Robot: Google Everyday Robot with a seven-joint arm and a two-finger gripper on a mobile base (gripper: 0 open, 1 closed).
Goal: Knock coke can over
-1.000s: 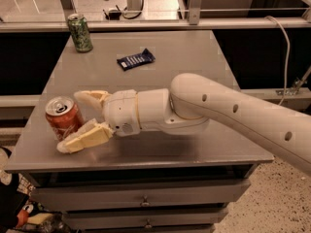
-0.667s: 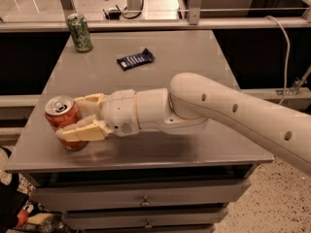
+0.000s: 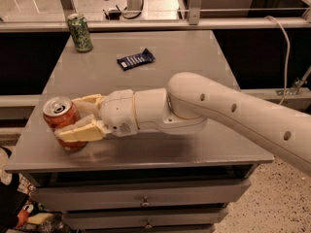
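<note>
The coke can (image 3: 59, 118), red with a silver top and pull tab, stands near the table's front left corner and leans slightly to the left. My gripper (image 3: 71, 118) reaches in from the right and its two cream fingers straddle the can. The near finger (image 3: 80, 131) lies across the can's lower front. The far finger (image 3: 88, 101) is behind the can. The fingers appear closed against the can's sides.
A green can (image 3: 79, 32) stands upright at the grey table's (image 3: 194, 52) back left corner. A dark blue snack packet (image 3: 136, 59) lies flat in the back middle. The table's left edge is close beside the coke can. Drawers sit below the front edge.
The fingers have closed in on the coke can. The near finger has moved from beside the can onto its front. The can has shifted slightly left and begun to lean.
</note>
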